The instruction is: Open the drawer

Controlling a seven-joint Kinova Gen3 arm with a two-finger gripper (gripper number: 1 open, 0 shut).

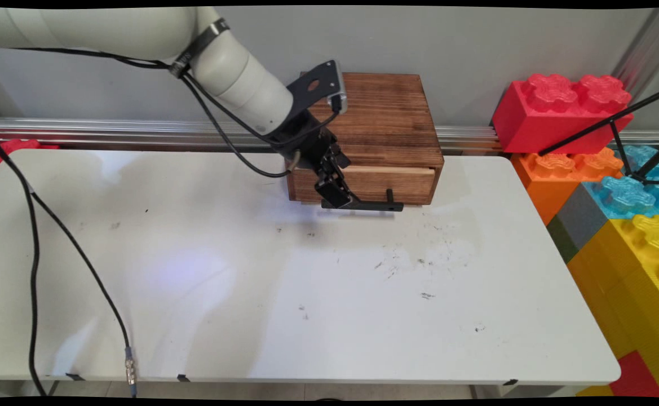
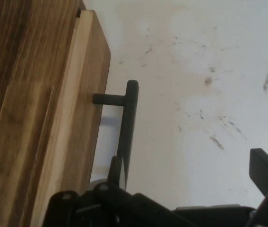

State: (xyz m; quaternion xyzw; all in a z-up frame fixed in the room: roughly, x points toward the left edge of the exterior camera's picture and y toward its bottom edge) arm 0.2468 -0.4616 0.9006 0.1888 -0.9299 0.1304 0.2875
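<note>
At table's (image 1: pixel 306 316) back edge: claw (image 1: pixel 335 192) by drawer handle (image 1: pixel 371 206).

Even, bright indoor light falls from above. The white table (image 1: pixel 306 293) shows broad soft glare on its left half and faint shadows under the wooden box (image 1: pixel 385 129). The main view bows at its edges. In the hand view the box (image 2: pixel 25 118) looks soft and the table (image 2: pixel 195 71) is washed pale.
</note>
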